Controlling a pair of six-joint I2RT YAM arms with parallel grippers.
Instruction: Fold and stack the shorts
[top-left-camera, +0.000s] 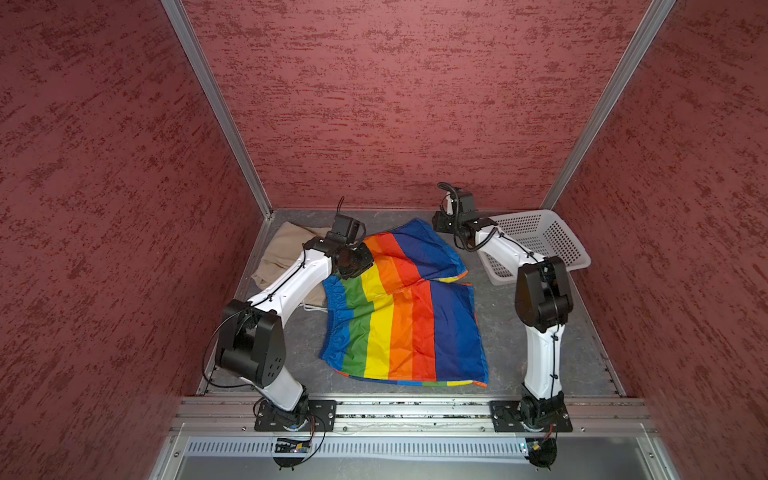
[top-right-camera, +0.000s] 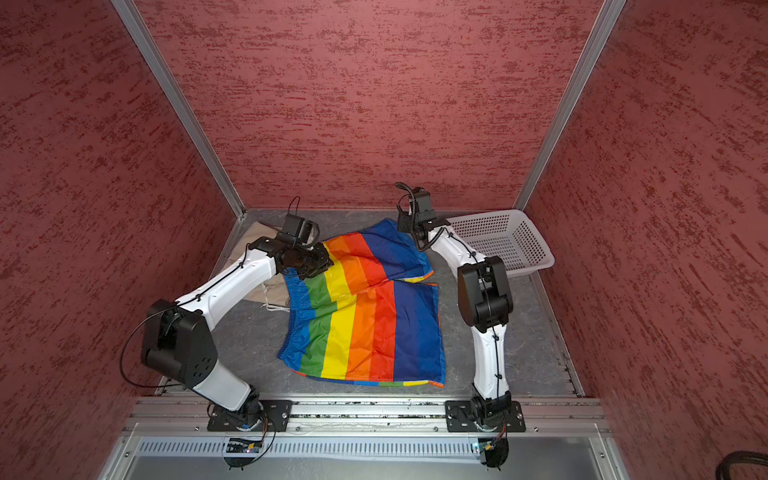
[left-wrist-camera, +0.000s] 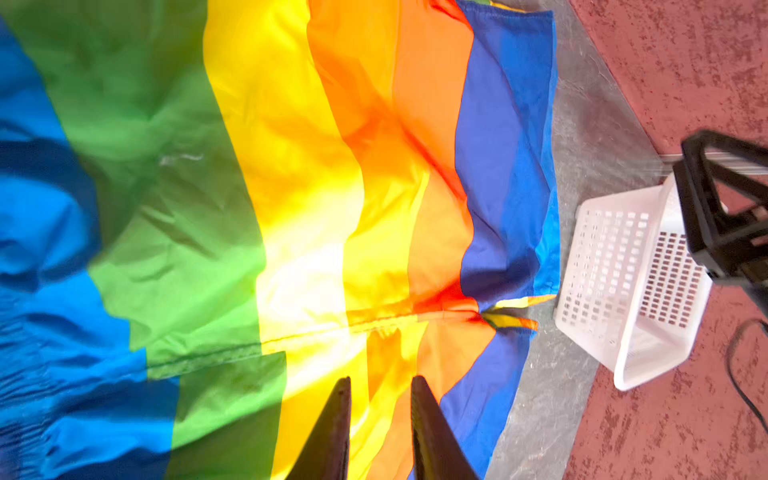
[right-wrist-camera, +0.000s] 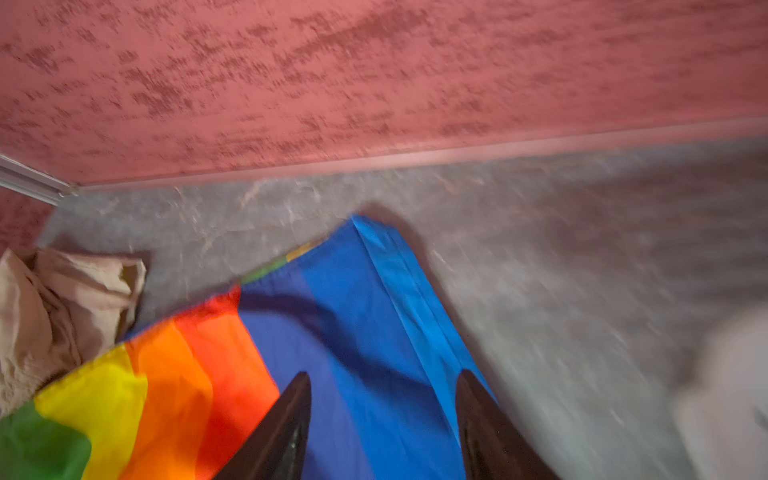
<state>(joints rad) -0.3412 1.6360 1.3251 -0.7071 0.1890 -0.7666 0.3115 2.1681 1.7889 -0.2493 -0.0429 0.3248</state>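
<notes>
Mottled red walls (top-left-camera: 374, 104) enclose the booth on three sides, joined by aluminium corner posts (top-left-camera: 217, 108). The floor (top-left-camera: 498, 340) is grey and marbled.

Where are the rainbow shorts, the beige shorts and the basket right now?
Rainbow shorts (top-left-camera: 401, 332): in a top view, on the orange stripe of the nearer leg.
Beige shorts (top-left-camera: 282, 245): in a top view, on its crumpled middle.
Basket (top-left-camera: 557, 239): in a top view, on its perforated side wall.
</notes>
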